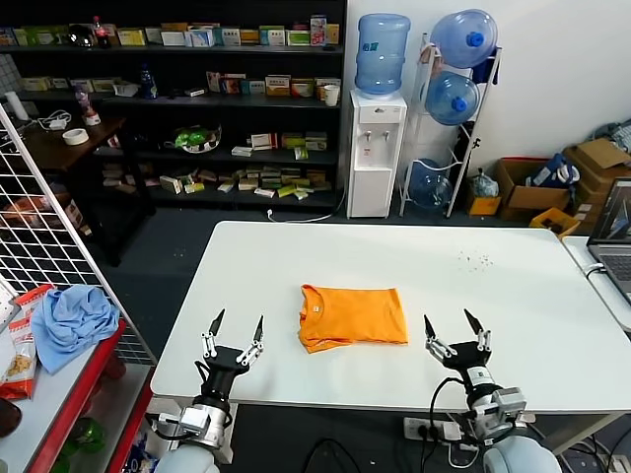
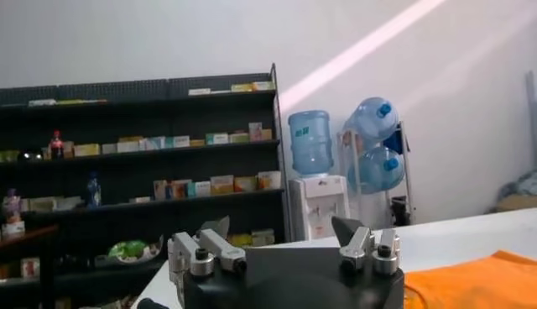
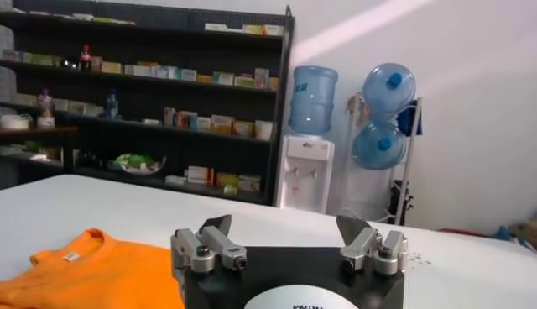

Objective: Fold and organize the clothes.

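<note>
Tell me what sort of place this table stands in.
Probably a storeroom or small shop's back room: dark shelves stocked with boxed goods, a water dispenser with spare bottles beside it, and cardboard boxes on the floor.

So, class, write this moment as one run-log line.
T-shirt: folded, on table | left tool: open, beside it, empty | right tool: open, empty

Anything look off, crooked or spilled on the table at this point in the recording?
Little stands out. The orange T-shirt lies folded into a compact rectangle on the white table, its near edge slightly uneven. A scatter of small dark specks sits on the tabletop toward the far right. The left gripper and right gripper are open, touching nothing.
</note>
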Available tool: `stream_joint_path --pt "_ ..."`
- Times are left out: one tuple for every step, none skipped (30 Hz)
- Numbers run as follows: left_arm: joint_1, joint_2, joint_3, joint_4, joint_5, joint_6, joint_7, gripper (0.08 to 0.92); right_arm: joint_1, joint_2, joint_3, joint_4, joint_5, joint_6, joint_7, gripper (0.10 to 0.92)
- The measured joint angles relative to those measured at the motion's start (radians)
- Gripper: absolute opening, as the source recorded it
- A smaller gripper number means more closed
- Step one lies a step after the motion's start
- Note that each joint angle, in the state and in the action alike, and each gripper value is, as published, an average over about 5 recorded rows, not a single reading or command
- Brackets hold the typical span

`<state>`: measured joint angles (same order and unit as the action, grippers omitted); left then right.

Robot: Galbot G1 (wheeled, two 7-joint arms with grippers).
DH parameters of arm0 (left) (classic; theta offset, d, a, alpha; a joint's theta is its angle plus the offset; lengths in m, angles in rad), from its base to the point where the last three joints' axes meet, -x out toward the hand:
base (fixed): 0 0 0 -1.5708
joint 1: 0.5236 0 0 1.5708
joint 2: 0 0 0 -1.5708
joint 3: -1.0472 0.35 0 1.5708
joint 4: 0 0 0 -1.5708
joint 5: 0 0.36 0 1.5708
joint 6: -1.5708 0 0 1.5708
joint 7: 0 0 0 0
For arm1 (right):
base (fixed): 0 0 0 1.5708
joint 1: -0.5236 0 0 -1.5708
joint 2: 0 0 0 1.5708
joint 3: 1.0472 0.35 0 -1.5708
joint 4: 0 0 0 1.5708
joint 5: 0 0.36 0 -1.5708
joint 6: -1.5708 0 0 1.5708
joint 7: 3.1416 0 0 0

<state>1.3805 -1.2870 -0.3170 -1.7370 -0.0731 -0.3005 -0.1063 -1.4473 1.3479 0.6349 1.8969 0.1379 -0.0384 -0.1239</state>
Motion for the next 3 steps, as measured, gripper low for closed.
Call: stream_joint_path --pt "0.005 -0.001 -0.002 -0.004 0.004 0.002 0.002 0.823 -0.004 0.002 0.005 0.005 -0.001 0.0 -0.001 0.823" --pt "0.007 -0.001 -0.003 -0.006 0.006 0.003 0.003 0.823 -0.007 0.003 0.007 0.007 -0.002 0.0 -0.001 0.823" --pt "0.01 -0.002 -0.004 -0.007 0.008 0.004 0.004 0.823 -0.008 0.004 0.009 0.008 -0.003 -0.001 -0.002 0.823"
